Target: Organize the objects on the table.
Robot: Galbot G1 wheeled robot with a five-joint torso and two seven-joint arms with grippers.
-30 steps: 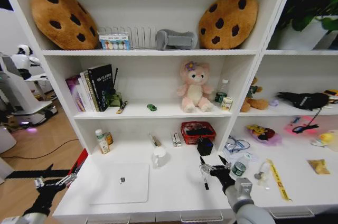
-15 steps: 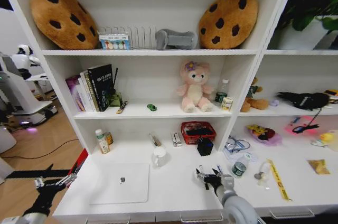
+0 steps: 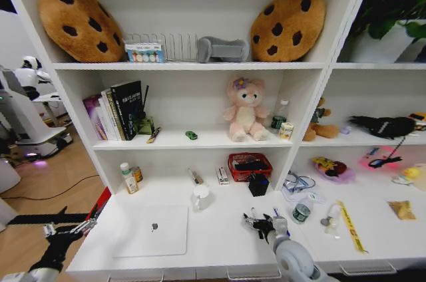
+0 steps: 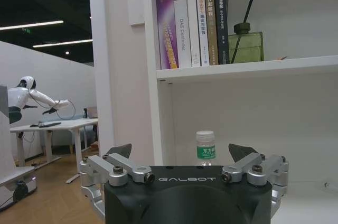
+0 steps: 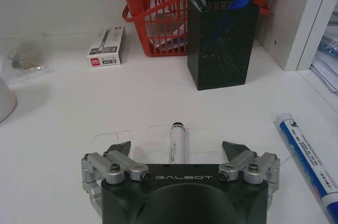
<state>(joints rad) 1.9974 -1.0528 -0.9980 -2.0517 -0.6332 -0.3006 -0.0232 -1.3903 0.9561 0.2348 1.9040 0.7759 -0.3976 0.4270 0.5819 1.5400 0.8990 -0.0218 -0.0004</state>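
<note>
1. A marker [image 5: 177, 142] with a white barrel and black cap lies flat on the counter [image 3: 219, 235], right between the spread fingers of the right tool [image 5: 178, 149], which is open and grips nothing.
2. In the head view the right tool [image 3: 261, 221] sits low over the counter, right of the laptop [image 3: 152, 230] and in front of the black mesh pen cup [image 3: 258, 184].
3. The pen cup [image 5: 222, 39] stands just beyond the marker; a blue pen [image 5: 238, 1] sticks out of its top.
4. A red basket [image 5: 158, 7] stands behind the cup, touching or nearly touching it, against the back wall.
5. A small white box [image 5: 107, 46] lies beside the basket.
6. A second marker, blue and white [image 5: 309, 166], lies on the counter apart from the tool.
7. The laptop lies closed and flat on the left part of the counter, well apart from the right tool.
8. A green toy car [image 3: 192, 135] sits on the shelf above, between the books [image 3: 116, 110] and the plush toy [image 3: 243, 109].
9. The left tool [image 3: 66, 231] hangs off the counter's left end, over the floor; its fingers [image 4: 121, 152] stand open and empty.
10. A small white bottle [image 4: 205, 147] with a green label stands ahead of the left tool, under the book shelf.
</note>
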